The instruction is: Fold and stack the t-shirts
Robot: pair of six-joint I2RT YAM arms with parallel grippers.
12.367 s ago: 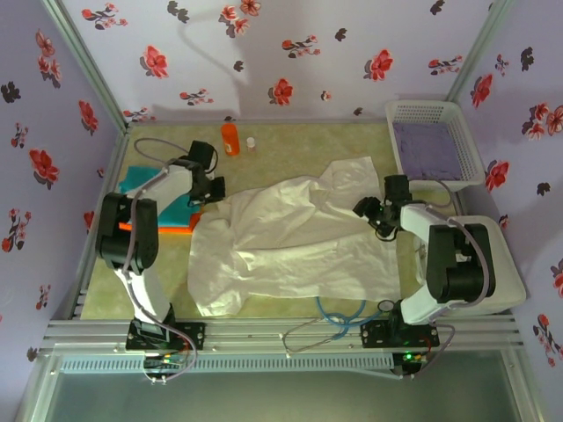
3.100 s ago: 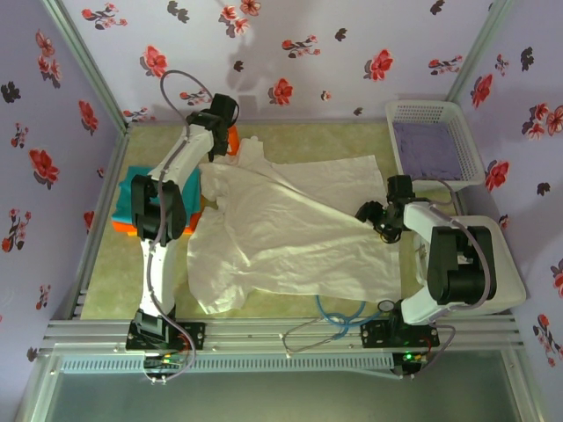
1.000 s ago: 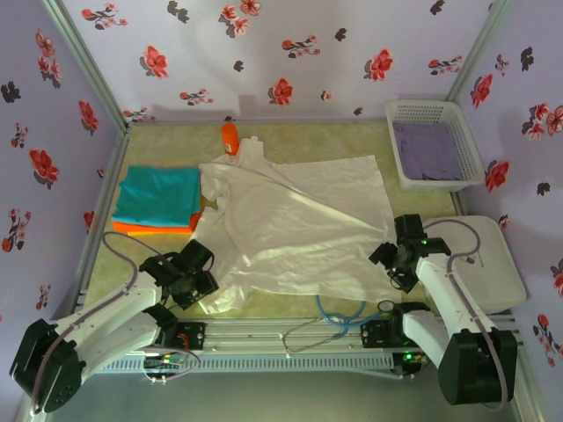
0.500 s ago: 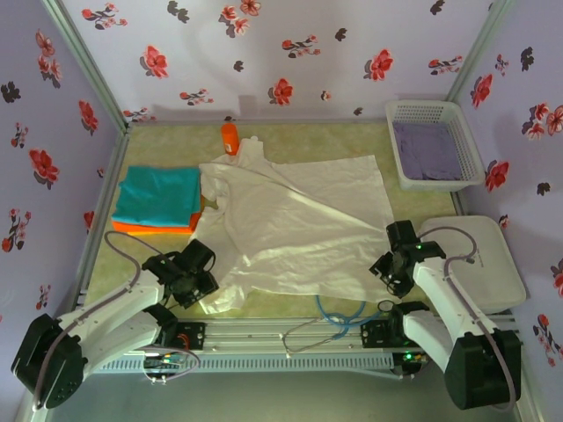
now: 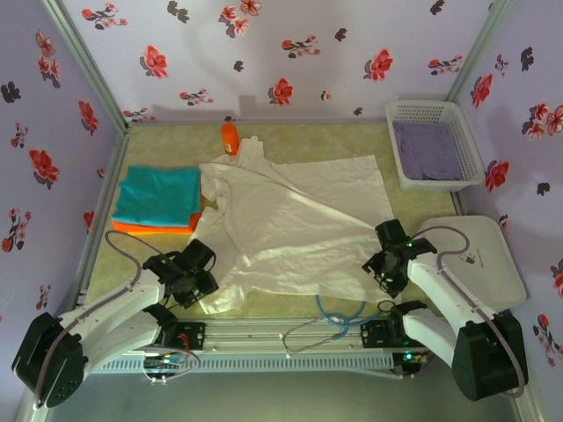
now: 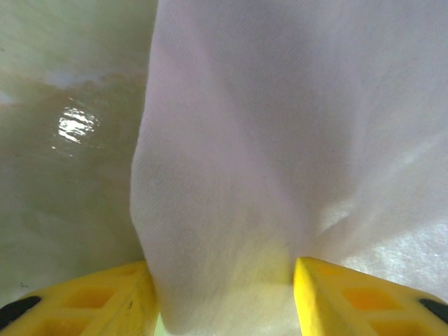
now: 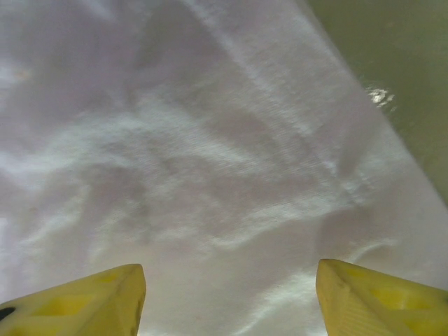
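White t-shirt (image 5: 290, 224): I saw it spread out and wrinkled across the middle of the table (image 5: 334, 141), with a diagonal fold running over it; I took it as my landmark.
Left gripper (image 5: 208, 283): It sat at the shirt's near left corner, low over the hem.
Left fingers: On the left wrist camera the yellow fingers (image 6: 105, 297) stood apart, and I read them as partly shut. A raised fold of the white cloth filled the gap and touched both inner faces.
Right gripper (image 5: 378, 266): It sat at the shirt's near right corner, over the cloth.
Right fingers: On the right wrist camera the yellow fingers (image 7: 371, 290) were spread wide, with flat white fabric below them and the shirt's edge running off toward bare table at upper right. I could not tell whether the tips touched the cloth.
Teal t-shirt (image 5: 158, 195): Folded flat, it lay just left of the white shirt's left sleeve.
Orange t-shirt (image 5: 132, 227): Also folded, it lay under the teal one with its near edge showing.
Orange bottle (image 5: 230, 138): It stood just beyond the white shirt's collar end.
Basket (image 5: 427, 110): It sat beyond the shirt's far right corner, holding a purple cloth (image 5: 425, 149).
Blue cable (image 5: 339, 309): It lay looped just nearer than the shirt's hem.
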